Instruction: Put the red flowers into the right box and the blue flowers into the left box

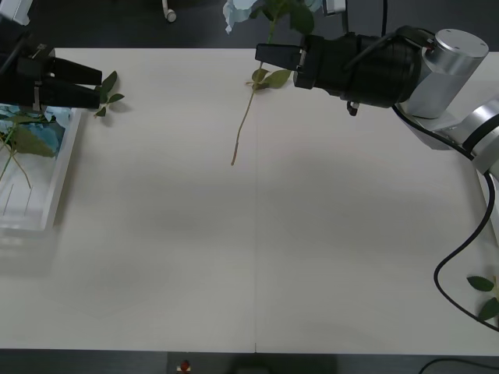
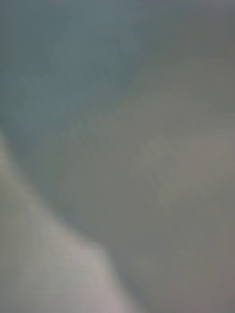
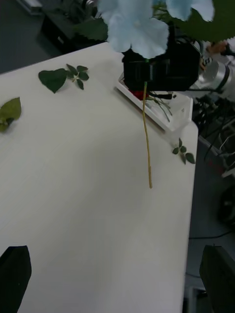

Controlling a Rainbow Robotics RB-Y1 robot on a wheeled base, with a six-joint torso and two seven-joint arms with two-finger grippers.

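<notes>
While blurred, right pincer (image 1: 265, 54) seemingly grips blue flower (image 3: 139, 29).

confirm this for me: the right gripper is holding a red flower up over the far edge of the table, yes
Not quite: the flower is blue, not red. The left wrist view shows the right gripper clamped on a blue flower, stem hanging over the table. The front view agrees.

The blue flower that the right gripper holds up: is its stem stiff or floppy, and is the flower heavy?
Probably fairly stiff: the stem of the blue flower runs nearly straight down below the right gripper. It is likely light, since so thin a stem carries it. The petals look soft and may crush if squeezed.
</notes>
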